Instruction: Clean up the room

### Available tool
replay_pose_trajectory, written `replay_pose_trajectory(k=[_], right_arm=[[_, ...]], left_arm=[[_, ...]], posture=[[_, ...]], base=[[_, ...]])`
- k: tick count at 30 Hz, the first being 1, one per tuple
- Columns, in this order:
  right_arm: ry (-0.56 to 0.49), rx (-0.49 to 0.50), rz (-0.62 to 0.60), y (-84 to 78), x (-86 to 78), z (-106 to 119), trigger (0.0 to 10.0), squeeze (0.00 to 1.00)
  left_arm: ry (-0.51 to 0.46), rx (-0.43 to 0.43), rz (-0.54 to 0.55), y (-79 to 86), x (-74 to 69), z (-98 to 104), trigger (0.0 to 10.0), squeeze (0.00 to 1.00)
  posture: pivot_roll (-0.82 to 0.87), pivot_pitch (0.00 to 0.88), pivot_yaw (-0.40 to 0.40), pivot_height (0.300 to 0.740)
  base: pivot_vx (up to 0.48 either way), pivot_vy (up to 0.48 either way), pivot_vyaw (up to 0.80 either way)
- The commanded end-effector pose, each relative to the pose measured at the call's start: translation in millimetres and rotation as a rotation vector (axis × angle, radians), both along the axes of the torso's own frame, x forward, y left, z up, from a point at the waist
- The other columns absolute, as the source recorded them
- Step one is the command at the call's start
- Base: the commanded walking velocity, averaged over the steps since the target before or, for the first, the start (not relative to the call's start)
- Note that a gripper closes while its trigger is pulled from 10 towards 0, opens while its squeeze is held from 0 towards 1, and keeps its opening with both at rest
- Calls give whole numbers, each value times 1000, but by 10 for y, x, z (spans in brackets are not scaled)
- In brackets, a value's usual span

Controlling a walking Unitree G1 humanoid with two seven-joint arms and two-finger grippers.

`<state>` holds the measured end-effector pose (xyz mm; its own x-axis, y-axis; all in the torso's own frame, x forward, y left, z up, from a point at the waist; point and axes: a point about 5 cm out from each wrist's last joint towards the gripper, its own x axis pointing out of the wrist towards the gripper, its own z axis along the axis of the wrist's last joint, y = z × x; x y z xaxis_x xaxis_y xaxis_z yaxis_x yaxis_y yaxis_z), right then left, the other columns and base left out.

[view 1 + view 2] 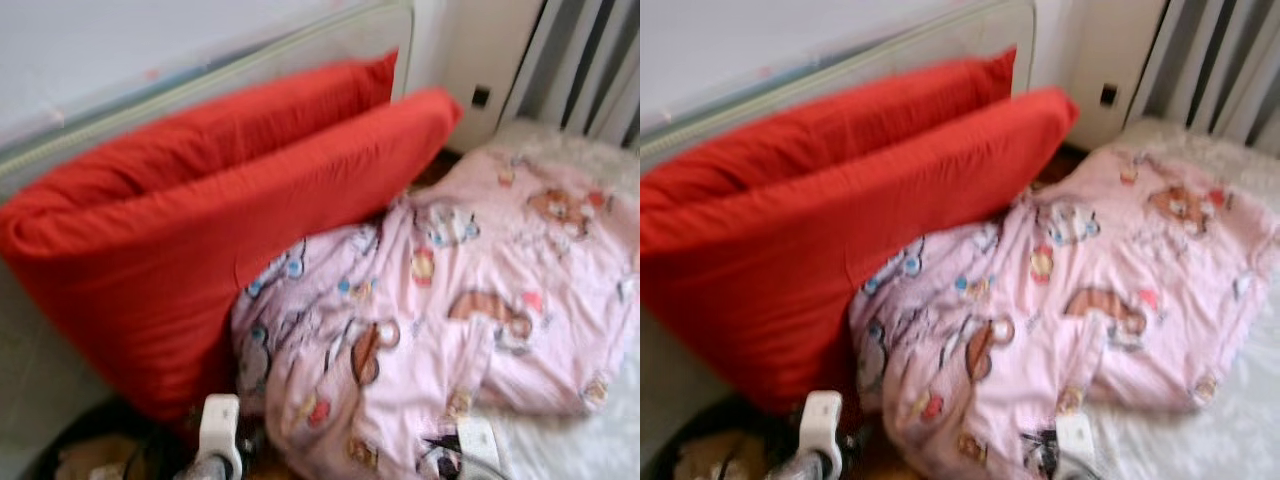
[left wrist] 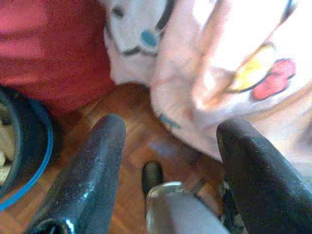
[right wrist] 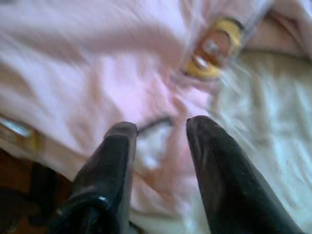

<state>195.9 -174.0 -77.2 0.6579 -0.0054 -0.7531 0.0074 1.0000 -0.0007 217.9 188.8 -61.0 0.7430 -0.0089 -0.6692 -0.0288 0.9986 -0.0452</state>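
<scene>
Red pillow [image 1: 200, 230], folded double, leans on edge against a pale headboard [image 1: 250, 55]. Pink quilt [image 1: 450, 300] with cartoon prints lies bunched beside it, its near edge touching the pillow and spilling down toward the wood floor [image 2: 131, 146]. White fleecy sheet [image 1: 590, 440] shows under the quilt on the robot's right.

Container: dark tub with blue rim [image 2: 29, 161], on the floor just beside the pillow, low at the robot's left. Something tan inside (too blurred to name).

Left gripper [image 2: 168, 141]: fingers wide apart, nothing between them, hanging over bare floor just short of the quilt's hanging edge. Left arm's white wrist piece [image 1: 218, 425] sits at the lower edge of the head views, below the pillow-quilt junction.

Right gripper [image 3: 161, 129]: fingers parted by a moderate gap, tips on or right above a quilt fold near the quilt-sheet boundary. Cannot tell whether cloth is actually pinched; nothing looks clamped.

Head views are blurred.
</scene>
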Motion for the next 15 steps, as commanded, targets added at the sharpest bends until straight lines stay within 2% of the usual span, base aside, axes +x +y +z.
replay_pose_trajectory(k=[1, 4, 5, 7, 9, 12, 15], right_arm=[[21, 24, -7, 50, -82, -46, 10000, 0], [-35, 31, -7, 64, 10, 10, 10000, 0], [-35, 31, -7, 64, 10, 10, 10000, 0], [-122, 50, -32, 64, 159, 110, 10000, 0], [-150, 60, -41, 66, 197, 139, 10000, 0], [-208, 67, -40, 74, 262, 197, 10000, 0], [-246, 56, -55, 53, 302, 237, 10000, 0]], left_arm=[[-14, 10, 26, 102, 15, 27, 10000, 0], [-113, 7, 9, 135, 200, 174, 10000, 0], [-113, 7, 9, 135, 200, 174, 10000, 0], [-221, 0, 11, 150, 325, 306, 10000, 0], [-247, 1, 11, 154, 350, 337, 10000, 0], [-382, -4, 12, 156, 425, 481, 10000, 0], [-433, -1, 10, 159, 425, 527, 10000, 0]], posture=[[117, 71, 9, 740], [115, 74, 8, 740], [115, 74, 8, 740], [115, 75, 7, 740], [112, 79, 5, 740], [108, 83, 4, 740], [109, 85, 2, 740]], base=[[0, 0, 0], [0, 0, 0], [0, 0, 0], [0, 0, 0], [0, 0, 0], [0, 0, 0], [0, 0, 0]])
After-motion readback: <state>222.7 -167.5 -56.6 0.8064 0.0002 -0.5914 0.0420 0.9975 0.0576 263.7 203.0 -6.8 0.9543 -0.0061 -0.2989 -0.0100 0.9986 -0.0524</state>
